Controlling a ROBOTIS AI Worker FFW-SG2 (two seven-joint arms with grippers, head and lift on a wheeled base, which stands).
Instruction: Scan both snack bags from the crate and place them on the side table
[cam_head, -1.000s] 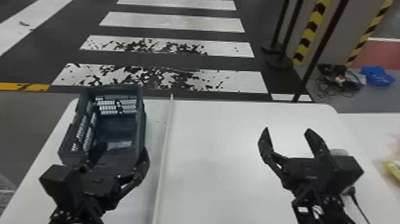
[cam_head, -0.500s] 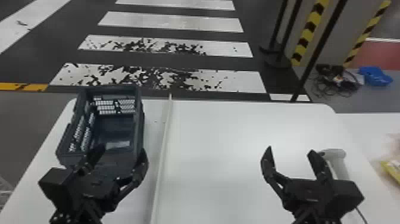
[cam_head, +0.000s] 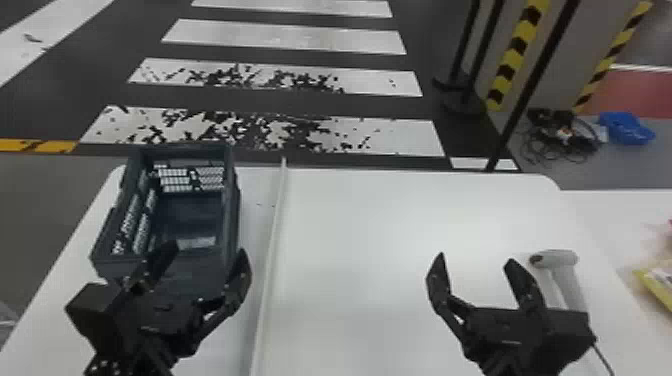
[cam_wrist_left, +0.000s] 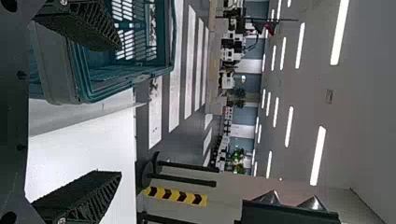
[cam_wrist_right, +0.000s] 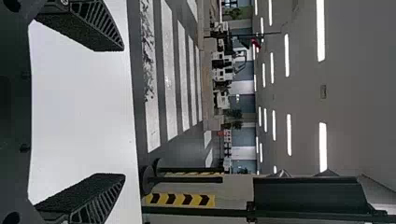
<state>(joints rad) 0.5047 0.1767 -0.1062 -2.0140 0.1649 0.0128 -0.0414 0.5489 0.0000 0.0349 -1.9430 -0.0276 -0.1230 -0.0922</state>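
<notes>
Snack bag (cam_head: 659, 281), yellow, partly in view on the side table (cam_head: 612, 220), right of the scanner (cam_head: 562, 258). Fingers spread wide on left gripper (cam_head: 206, 251), near the crate (cam_head: 232, 200), and on right gripper (cam_head: 475, 260), above the table (cam_head: 350, 225). Farther off, cables (cam_head: 562, 137) beside a blue thing (cam_head: 627, 129) on the floor (cam_head: 545, 175).

Left gripper (cam_head: 206, 252) open, black fingers spread wide, tips pointing forward; left arm enters head view from bottom edge. Right gripper (cam_head: 476, 258) also open, fingers well apart, tips forward; right arm enters from bottom edge too. Grippers sit side by side, well apart. Wrist views show textured pads (cam_wrist_left: 86, 28) facing across gap.
</notes>
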